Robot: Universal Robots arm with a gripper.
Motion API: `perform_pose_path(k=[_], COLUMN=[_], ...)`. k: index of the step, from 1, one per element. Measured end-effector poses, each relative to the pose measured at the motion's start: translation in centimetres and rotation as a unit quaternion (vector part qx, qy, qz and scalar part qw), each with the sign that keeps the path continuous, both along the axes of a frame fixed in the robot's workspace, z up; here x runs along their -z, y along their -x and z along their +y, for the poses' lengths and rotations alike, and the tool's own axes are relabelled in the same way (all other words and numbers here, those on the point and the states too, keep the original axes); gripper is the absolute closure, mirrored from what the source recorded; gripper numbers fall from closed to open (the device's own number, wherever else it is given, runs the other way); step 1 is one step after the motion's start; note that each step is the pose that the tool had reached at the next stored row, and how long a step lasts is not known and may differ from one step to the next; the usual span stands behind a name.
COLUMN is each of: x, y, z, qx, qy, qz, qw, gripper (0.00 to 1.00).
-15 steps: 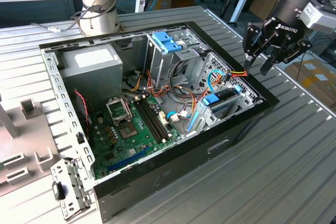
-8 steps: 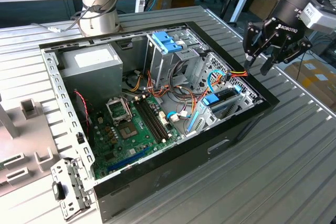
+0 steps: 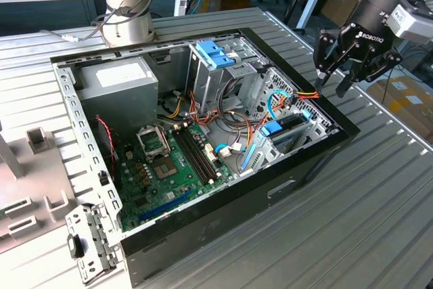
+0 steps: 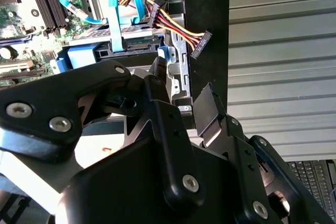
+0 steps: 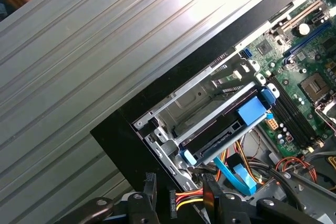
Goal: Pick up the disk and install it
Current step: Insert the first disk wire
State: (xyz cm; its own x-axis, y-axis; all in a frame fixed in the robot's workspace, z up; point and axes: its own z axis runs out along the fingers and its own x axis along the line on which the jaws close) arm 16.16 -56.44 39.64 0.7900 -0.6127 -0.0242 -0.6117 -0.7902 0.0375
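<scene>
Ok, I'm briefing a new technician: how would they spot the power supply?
Look into the open computer case, at its far corner on the exterior view's left. There sits the power supply: a plain grey box with a white sticker on top, unlike the green motherboard beside it.

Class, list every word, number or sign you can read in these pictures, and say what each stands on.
Sticker on the power supply: print too small to read.
Claw: white lettering on its body, a maker's mark and no other text.
Motherboard: white markings too small to read.
So the one plain word to quote is "ROBOTIQ", on the claw.
</scene>
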Motion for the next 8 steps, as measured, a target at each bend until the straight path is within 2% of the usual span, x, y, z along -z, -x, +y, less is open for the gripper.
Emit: perform_pose_path(k=[8], x=[0.13], y=[-0.16], z=[0.0], qx=[0.0], qy=[0.0], qz=[0.0], qw=[1.0], gripper=[0.52])
